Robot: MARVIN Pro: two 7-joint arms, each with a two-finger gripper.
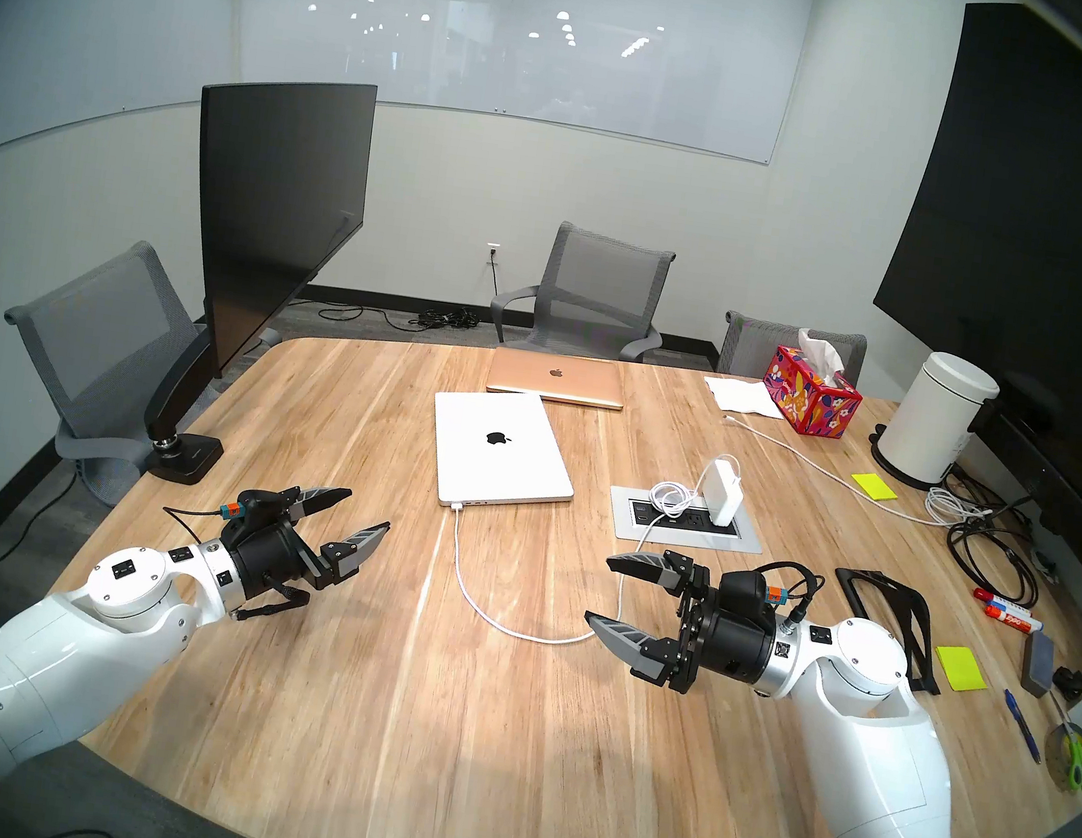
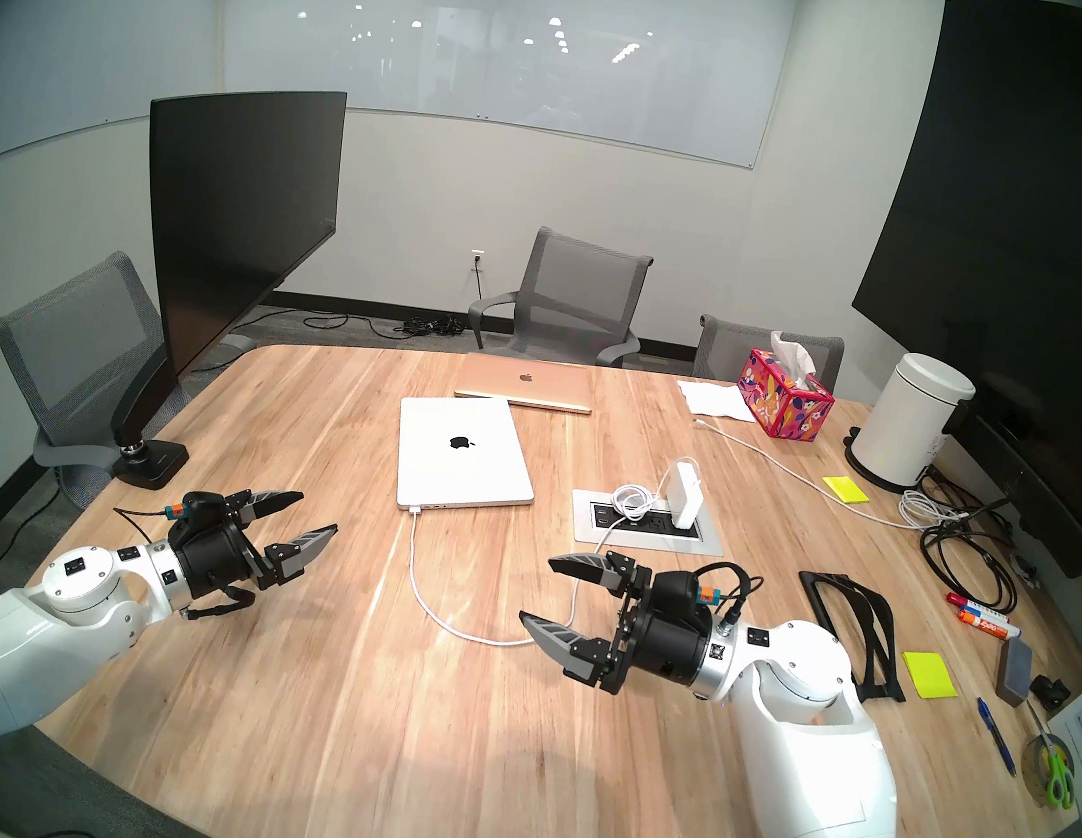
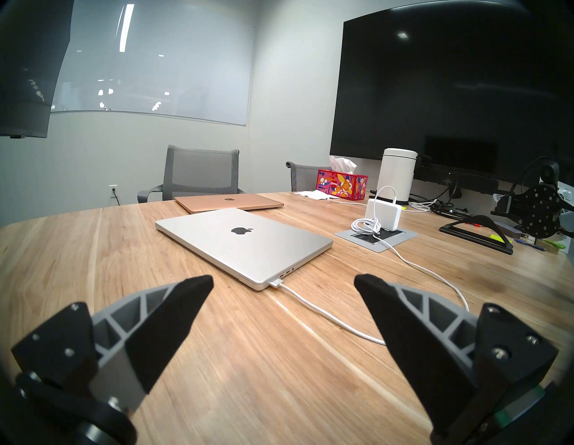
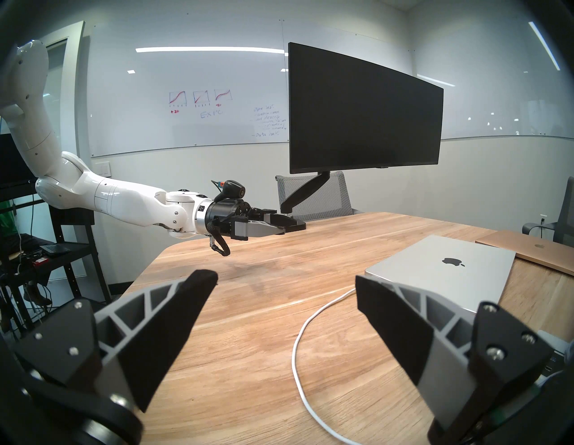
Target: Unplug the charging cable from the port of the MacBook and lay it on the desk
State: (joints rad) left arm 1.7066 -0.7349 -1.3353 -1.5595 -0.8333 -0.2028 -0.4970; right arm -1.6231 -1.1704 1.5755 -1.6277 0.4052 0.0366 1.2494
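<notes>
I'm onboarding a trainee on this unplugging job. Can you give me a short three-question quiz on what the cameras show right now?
1. True or false: the thin white charging cable is plugged into the closed silver MacBook with the black apple logo.
2. Which gripper is nearer the cable's connector: A) left gripper, B) right gripper?
3. Fill in: the white square power brick stands upright in the grey ____ set into the light wood-grain desk.

Key: 1 true. 2 A. 3 outlet panel.
</notes>
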